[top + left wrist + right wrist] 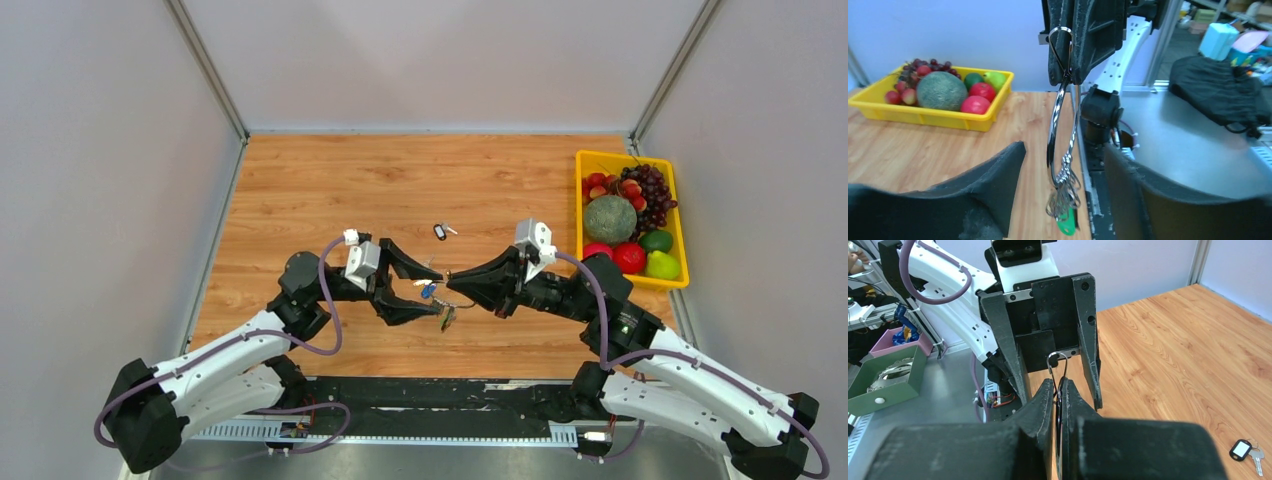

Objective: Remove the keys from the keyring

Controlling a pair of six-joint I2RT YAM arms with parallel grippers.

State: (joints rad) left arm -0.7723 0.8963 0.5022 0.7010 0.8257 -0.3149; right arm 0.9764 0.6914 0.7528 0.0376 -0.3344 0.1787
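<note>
The keyring, a thin silver loop, hangs pinched at its top between the fingers of my right gripper. A bunch of silver keys with a green tag dangles at its bottom. In the top view a blue tag and the green tag show between the two grippers. My left gripper is open, with a finger on each side of the ring, touching nothing. My right gripper is shut on the keyring's wire. One key with a black tag lies loose on the table.
A yellow tray of fruit stands at the right edge of the wooden table; it also shows in the left wrist view. The loose black-tagged key shows in the right wrist view at lower right.
</note>
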